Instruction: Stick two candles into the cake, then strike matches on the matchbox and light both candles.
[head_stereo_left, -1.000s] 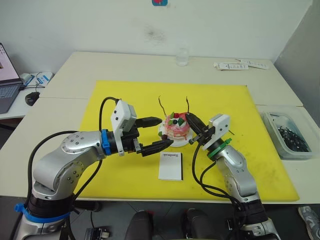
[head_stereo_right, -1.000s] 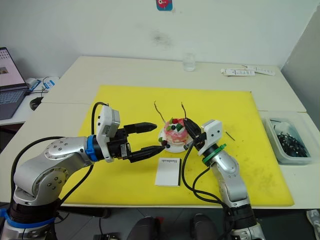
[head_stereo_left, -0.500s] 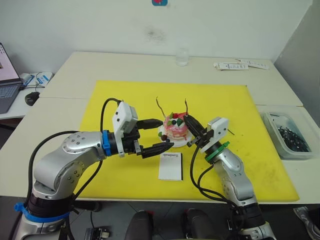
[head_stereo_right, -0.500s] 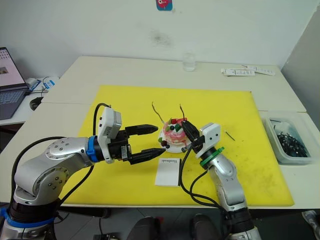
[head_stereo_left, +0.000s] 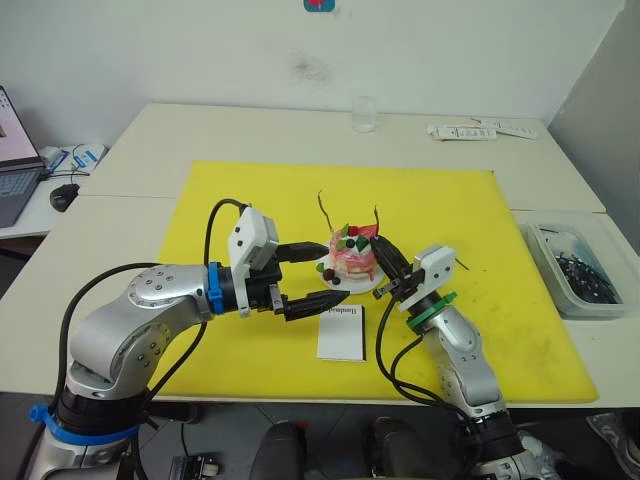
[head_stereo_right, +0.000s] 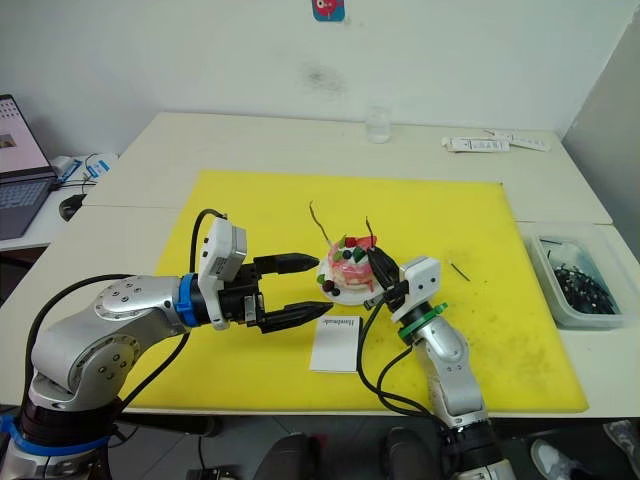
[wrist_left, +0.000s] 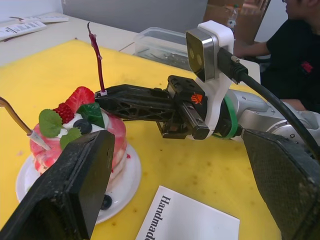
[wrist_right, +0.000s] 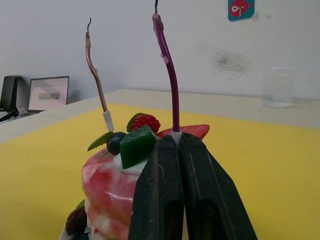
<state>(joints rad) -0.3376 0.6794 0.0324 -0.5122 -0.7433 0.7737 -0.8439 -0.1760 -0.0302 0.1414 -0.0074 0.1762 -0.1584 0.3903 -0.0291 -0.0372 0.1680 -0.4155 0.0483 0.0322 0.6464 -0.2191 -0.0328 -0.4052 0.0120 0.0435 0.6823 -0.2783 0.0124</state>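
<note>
Purple candle stands near-upright straight above the right gripper, its long axis vertical and its pale foot pinched between the closed fingertips at the top of the cake. The seating of this candle turns on that one relation — push down along the axis, not sideways. Whether the foot has already entered the icing cannot be told.

Second candle, brownish, stands beyond the right gripper on the far side of the cake top, leaning slightly, its white foot at the icing beside the green leaf; it appears planted.

Left gripper is spread wide and holds nothing. It flanks the cake on the side opposite the right gripper, one finger level with the cake top, the other lower, near the plate edge. The right arm is the one engaged; the left is merely close.

Matchbox lies flat on the yellow mat, just beside the plate, below both grippers and nearer the left one's lower finger. One short dark match lies on the mat just beyond the right gripper's wrist.

Containers — a clear tray on the table, well apart on the right arm's outer side, holds small dark pieces; what they are cannot be told. A drinking glass, looking empty, stands well beyond both grippers.
</note>
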